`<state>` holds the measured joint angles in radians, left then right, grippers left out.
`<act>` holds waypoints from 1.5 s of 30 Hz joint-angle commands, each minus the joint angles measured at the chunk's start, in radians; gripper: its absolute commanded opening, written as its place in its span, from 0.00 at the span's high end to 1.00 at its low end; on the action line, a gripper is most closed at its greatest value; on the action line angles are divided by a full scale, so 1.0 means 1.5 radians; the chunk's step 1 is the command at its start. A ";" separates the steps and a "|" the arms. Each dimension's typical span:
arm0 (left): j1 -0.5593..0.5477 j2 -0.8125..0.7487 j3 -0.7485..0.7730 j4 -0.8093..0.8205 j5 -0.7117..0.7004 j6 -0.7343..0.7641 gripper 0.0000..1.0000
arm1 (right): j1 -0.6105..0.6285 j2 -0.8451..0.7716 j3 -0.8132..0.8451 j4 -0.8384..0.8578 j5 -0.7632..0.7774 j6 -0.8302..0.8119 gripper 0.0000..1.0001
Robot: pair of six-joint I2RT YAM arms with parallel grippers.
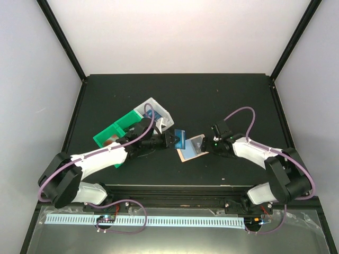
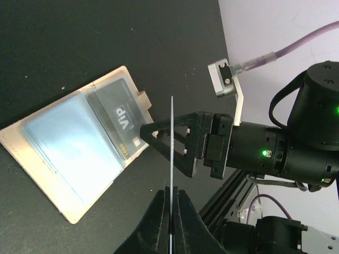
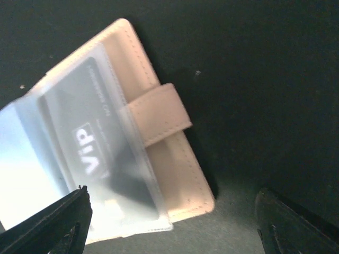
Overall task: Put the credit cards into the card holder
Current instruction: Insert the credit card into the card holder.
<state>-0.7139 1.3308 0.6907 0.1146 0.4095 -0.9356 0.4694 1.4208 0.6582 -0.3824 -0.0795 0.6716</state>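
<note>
Card holder: tan card holder [image 1: 192,148] lies open and flat on the black table [image 1: 222,100], between the two arms, its snap tab [image 3: 158,114] pointing off one edge.
Dark card: black "VIP" card [image 2: 117,115] sits under a clear sleeve inside the holder, beside the tab.
Blue card: blue card [image 1: 180,136] is pinched by the left gripper [image 1: 172,139]; in the left wrist view it shows edge-on as a thin line [image 2: 172,159] rising from between the shut fingers, above the holder's near side.
Right gripper: right gripper [image 1: 210,144] rests at the holder's edge, fingers [image 3: 50,225] spread wide apart, nothing between them.
Bins: green bin [image 1: 117,129] and white bin [image 1: 156,114] stand behind the left arm.
</note>
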 commanded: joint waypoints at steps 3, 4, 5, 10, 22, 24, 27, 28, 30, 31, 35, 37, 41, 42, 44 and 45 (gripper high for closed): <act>-0.024 0.017 -0.006 0.036 -0.030 -0.016 0.99 | -0.002 0.039 -0.017 0.043 -0.077 -0.032 0.15; -0.026 0.020 -0.008 0.039 -0.032 -0.018 0.98 | -0.002 0.044 -0.021 0.051 -0.086 -0.033 0.16; -0.028 0.024 -0.008 0.041 -0.033 -0.020 0.98 | -0.002 0.047 -0.025 0.057 -0.095 -0.035 0.17; -0.030 0.058 -0.005 0.047 -0.035 -0.034 0.98 | 0.009 0.028 -0.044 0.072 -0.126 -0.035 0.23; -0.037 0.142 -0.003 0.096 -0.088 -0.095 0.99 | 0.032 -0.006 -0.055 0.059 -0.093 -0.020 0.36; -0.039 0.167 0.013 0.108 -0.076 -0.096 0.99 | 0.032 0.005 -0.040 0.041 -0.049 -0.032 0.39; -0.044 0.192 0.020 0.139 -0.062 -0.097 0.98 | 0.032 0.021 -0.027 0.025 -0.033 -0.043 0.45; -0.045 0.198 0.022 0.143 -0.060 -0.096 0.99 | 0.032 0.024 -0.024 0.020 -0.028 -0.045 0.47; -0.046 0.207 0.022 0.150 -0.057 -0.096 0.98 | 0.035 0.030 -0.019 0.010 -0.015 -0.048 0.49; -0.046 0.212 0.019 0.160 -0.054 -0.098 0.98 | 0.036 0.034 -0.017 0.007 -0.011 -0.051 0.50; -0.048 0.235 0.018 0.194 -0.045 -0.104 0.98 | 0.045 0.057 -0.006 -0.006 -0.003 -0.063 0.56; -0.049 0.245 0.020 0.202 -0.045 -0.103 0.98 | 0.049 0.069 -0.003 -0.010 -0.002 -0.067 0.58; -0.049 0.258 0.020 0.203 -0.050 -0.094 0.98 | 0.055 0.082 -0.001 -0.015 0.014 -0.068 0.63; -0.049 0.261 0.022 0.202 -0.051 -0.092 0.98 | 0.055 0.083 -0.001 -0.016 0.018 -0.068 0.63; -0.049 0.269 0.023 0.205 -0.049 -0.090 0.99 | 0.055 0.085 -0.001 -0.016 0.020 -0.069 0.64; -0.049 0.272 0.023 0.209 -0.049 -0.090 0.99 | 0.056 0.087 -0.001 -0.016 0.020 -0.069 0.64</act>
<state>-0.7811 1.7157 0.6876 0.3748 0.3256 -1.0824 0.5461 1.4982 0.6834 -0.3309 -0.1028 0.5804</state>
